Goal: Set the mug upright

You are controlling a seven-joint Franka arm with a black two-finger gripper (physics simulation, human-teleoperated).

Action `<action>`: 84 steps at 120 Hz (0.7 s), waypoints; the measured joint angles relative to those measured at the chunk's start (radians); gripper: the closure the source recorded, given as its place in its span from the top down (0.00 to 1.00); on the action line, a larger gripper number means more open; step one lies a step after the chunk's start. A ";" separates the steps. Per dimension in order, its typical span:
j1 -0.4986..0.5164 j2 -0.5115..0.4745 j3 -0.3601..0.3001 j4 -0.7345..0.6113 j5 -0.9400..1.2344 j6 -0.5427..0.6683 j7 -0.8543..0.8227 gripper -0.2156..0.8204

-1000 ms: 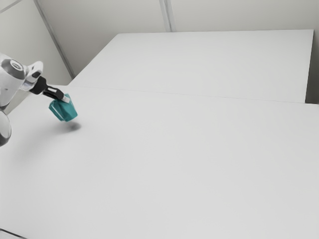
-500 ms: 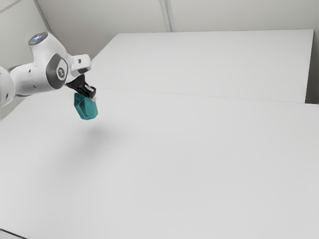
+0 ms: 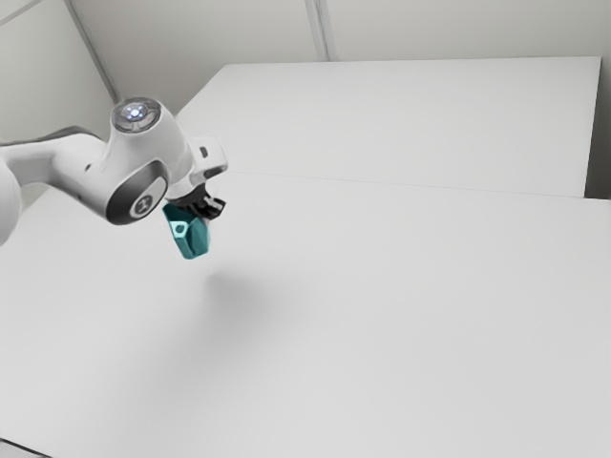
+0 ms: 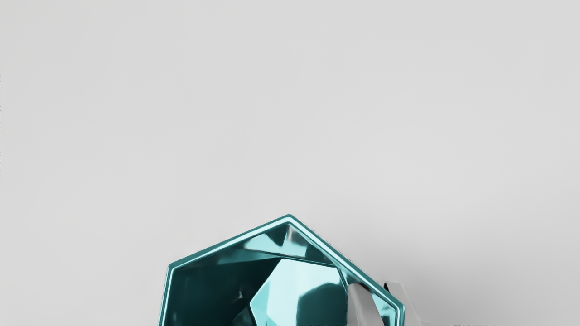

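Mug point(image 3: 193, 242) was held tilted above the desk point(image 3: 382, 315), toward the exterior view's left, by the gripper point(image 3: 209, 216). In the wrist view, its wall was pinched between narrowly set fingers point(image 4: 362, 304), one inside, one outside. It could be swivelled by uneven contact under its base, or toppled if released unlevel.
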 joint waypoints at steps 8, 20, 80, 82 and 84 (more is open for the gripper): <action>0.000 -0.002 0.000 -0.014 0.015 0.002 -0.077 0.03; -0.019 0.001 -0.003 -0.035 0.027 0.004 -0.185 0.03; -0.023 0.101 -0.025 -0.062 0.033 0.034 -0.545 0.03; -0.021 0.104 -0.027 -0.062 0.033 0.036 -0.553 0.03; -0.018 0.105 -0.029 -0.062 0.033 0.038 -0.561 0.03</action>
